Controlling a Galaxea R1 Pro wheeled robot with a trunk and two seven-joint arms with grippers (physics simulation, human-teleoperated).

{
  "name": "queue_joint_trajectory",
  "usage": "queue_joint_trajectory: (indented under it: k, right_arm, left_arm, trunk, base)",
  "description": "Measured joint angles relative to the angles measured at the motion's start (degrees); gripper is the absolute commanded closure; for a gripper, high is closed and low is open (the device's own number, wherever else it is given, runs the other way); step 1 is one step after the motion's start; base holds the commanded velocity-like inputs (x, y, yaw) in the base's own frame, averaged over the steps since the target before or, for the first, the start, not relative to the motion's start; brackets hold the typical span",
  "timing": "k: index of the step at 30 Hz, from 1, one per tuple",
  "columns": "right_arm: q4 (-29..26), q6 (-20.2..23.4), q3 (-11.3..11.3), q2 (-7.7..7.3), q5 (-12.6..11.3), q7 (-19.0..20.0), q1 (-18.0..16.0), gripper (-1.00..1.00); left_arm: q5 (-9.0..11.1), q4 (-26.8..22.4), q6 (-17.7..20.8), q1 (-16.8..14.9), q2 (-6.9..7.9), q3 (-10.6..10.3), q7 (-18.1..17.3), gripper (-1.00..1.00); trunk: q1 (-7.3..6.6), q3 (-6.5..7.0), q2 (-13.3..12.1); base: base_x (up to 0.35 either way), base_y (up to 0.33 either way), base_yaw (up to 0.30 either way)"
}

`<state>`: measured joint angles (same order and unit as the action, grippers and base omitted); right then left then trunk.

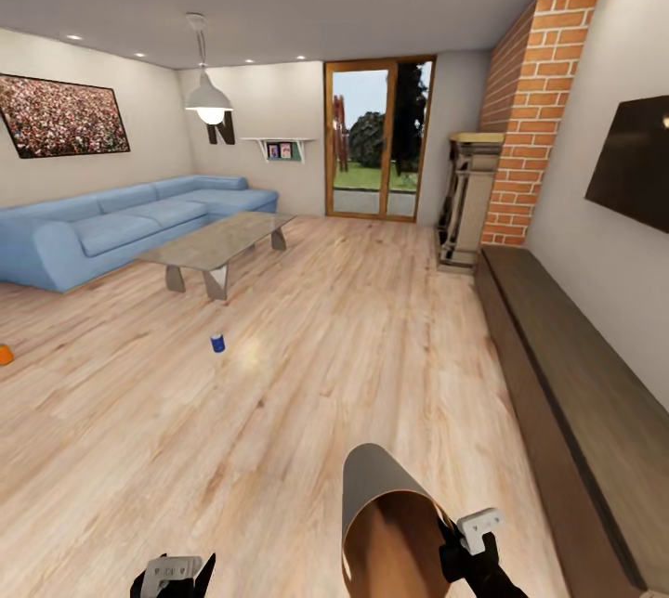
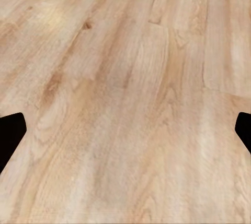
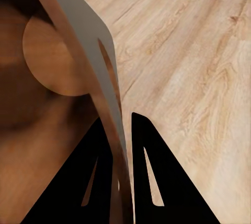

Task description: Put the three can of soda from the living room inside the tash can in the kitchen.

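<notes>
Closest to you, at the bottom edge of the head view, your right gripper point(image 1: 457, 538) pinches the rim of the trash can point(image 1: 372, 477), which is tilted so its brown wood-toned inside faces the camera; its lower part is cut off by the frame. Seen from the right wrist, the two black fingers point(image 3: 149, 177) sit on either side of the thin grey wall point(image 3: 86, 36), closed on it, with the round bottom of the bin visible inside. Your left gripper point(image 1: 177, 573) is only partly in frame at the bottom left of the head view. From the left wrist, its two dark fingertips point(image 2: 10, 135) show at opposite edges of the picture, spread wide with bare wood floor point(image 2: 125, 109) between them.

Further out on the floor stands a dark blue soda can point(image 1: 217, 343), upright, near the glass coffee table point(image 1: 218, 240) but apart from it; a sliver of it shows at the edge of the left wrist view. An orange soda can point(image 1: 5, 355) sits at the far left, cut off by the frame, so you cannot tell whether it is upright. Behind the table runs the blue corner sofa point(image 1: 111, 227), and a black letter N point(image 1: 221, 130) on the wall is partly hidden by a hanging lamp point(image 1: 208, 97). A brick fireplace column point(image 1: 534, 106) rises on the right
</notes>
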<state>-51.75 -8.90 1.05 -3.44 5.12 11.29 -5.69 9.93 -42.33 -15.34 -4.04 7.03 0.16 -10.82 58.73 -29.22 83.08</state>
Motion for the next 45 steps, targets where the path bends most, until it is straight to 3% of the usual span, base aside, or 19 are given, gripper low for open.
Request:
queue_joint_trajectory:
  k: [31,45]
  right_arm:
    - [0.09,-0.01,0.03,0.00,0.00,-0.01,0.01,1.00]
    - [0.03,-0.10,-0.70,-0.34,-0.25,-0.09,0.08,1.00]
  left_arm:
    - [0.00,0.05,-0.04,0.00,0.00,-0.01,0.01,-1.00]
    - [0.17,-0.05,0.13,-0.08,0.35,0.19,0.09,-1.00]
  trunk:
    - [0.00,0.00,0.00]
    - [0.00,0.00,0.00]
  base:
    - [0.284,0.132,0.003]
    - [0.281,0.019,0.000]
